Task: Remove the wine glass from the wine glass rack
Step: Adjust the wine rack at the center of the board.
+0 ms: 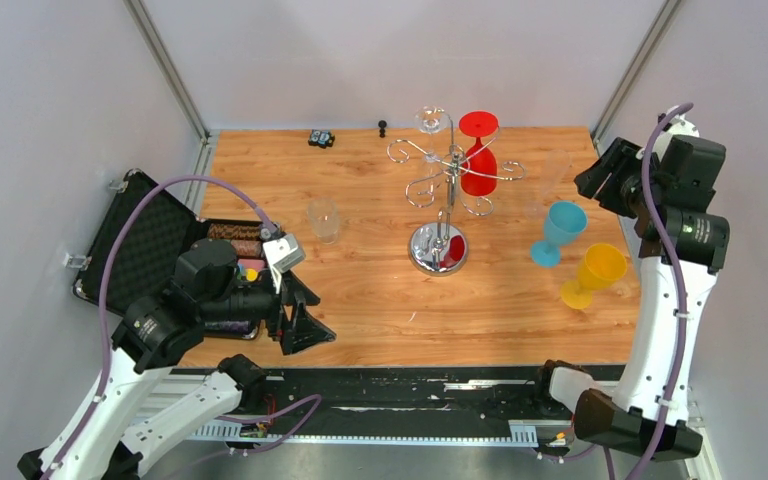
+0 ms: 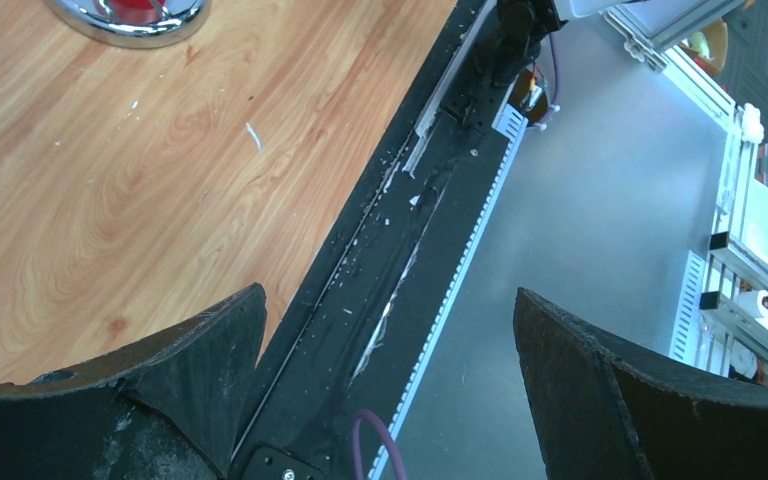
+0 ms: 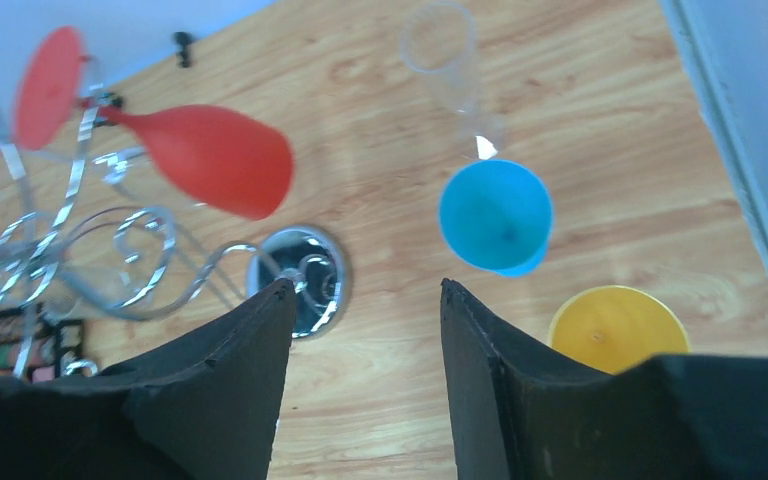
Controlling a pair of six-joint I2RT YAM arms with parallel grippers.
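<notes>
The chrome wine glass rack (image 1: 450,175) stands mid-table on its round mirrored base (image 1: 438,249). A red wine glass (image 1: 478,166) hangs upside down on a right arm, and a clear wine glass (image 1: 430,120) hangs at the back. My right gripper (image 1: 592,185) is raised at the right, above the standing glasses and apart from the rack. In the right wrist view the right gripper (image 3: 366,290) is open with nothing between its fingers, and the red wine glass (image 3: 210,155) and rack base (image 3: 305,275) lie ahead. My left gripper (image 1: 322,320) is open over the near edge.
A blue glass (image 1: 560,230), a yellow glass (image 1: 592,272) and a faint clear glass (image 1: 555,172) stand upright at the right. A clear cup (image 1: 323,218) sits left of the rack. An open black case (image 1: 145,240) lies at the left edge. Small black items (image 1: 321,138) sit by the back wall.
</notes>
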